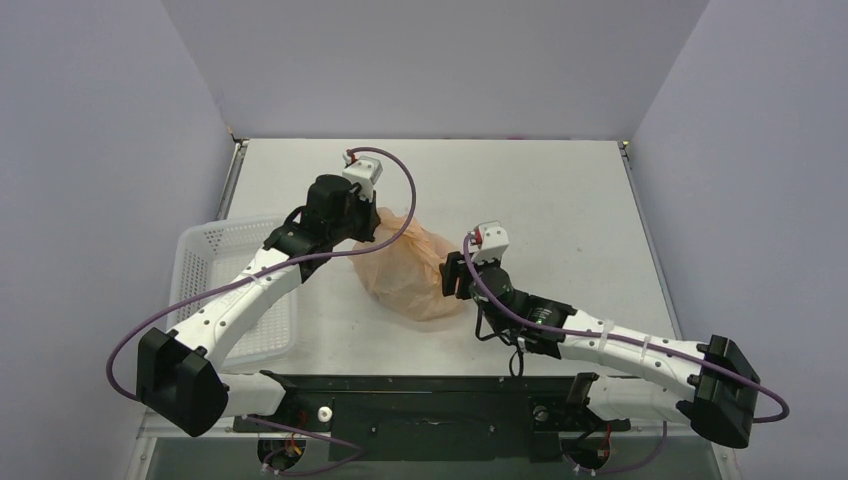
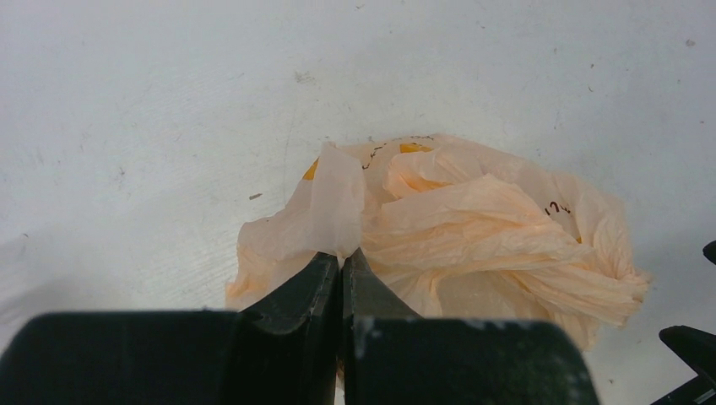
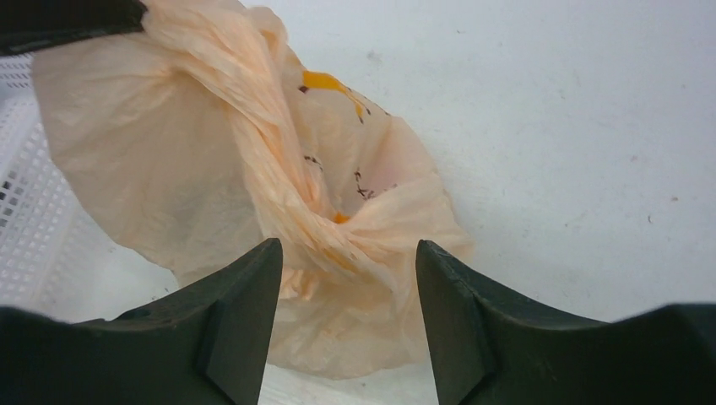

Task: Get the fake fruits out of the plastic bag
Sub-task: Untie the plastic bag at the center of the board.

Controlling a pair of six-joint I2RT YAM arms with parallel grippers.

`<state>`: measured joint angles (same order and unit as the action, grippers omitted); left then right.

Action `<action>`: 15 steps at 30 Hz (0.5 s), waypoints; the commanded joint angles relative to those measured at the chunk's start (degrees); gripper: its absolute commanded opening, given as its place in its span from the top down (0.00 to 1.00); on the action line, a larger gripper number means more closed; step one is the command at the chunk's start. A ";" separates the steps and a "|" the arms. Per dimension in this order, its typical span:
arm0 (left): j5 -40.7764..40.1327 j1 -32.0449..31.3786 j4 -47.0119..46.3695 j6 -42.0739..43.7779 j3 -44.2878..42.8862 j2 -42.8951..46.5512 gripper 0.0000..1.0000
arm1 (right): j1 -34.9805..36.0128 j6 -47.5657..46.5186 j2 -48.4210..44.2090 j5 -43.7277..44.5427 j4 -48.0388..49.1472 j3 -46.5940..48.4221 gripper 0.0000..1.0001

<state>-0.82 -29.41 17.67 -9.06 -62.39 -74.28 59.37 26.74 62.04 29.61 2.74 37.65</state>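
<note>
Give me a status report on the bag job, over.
Left gripper shut on a fold of the plastic bag. Right gripper open, straddling its twisted strand. Bag crumpled, contents hidden. Nothing blocking.

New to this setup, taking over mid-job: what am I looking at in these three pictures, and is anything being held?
These are two robot arms bolted at the near edge of a white table. The wide picture looks down from above and behind them; the other two come from a camera on each wrist, so the dark shapes at the bottom are that arm's own fingers. On the table sit a crumpled peach-orange plastic bag and, at the left, a white mesh basket. The left hand is shut, pinching a fold of the bag. The right hand is open, a twisted part of the bag between its fingers, not clamped. No fruit shows in any view.
</note>
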 commanded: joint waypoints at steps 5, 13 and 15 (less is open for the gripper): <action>3.33 0.23 -3.95 0.80 -0.63 0.72 1.00 | 0.77 -3.88 9.52 -1.13 1.16 10.68 0.42; 2.39 0.23 -3.60 0.67 -0.81 0.86 1.00 | 1.24 -2.96 14.20 1.45 0.39 12.55 0.52; 1.50 0.25 -3.35 0.54 -0.92 1.00 1.00 | 1.20 -2.61 13.24 3.05 0.01 11.20 0.56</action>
<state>1.54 -29.41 17.28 -8.73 -62.39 -74.30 60.23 23.57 76.82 28.86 2.22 48.64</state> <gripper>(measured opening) 0.004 0.462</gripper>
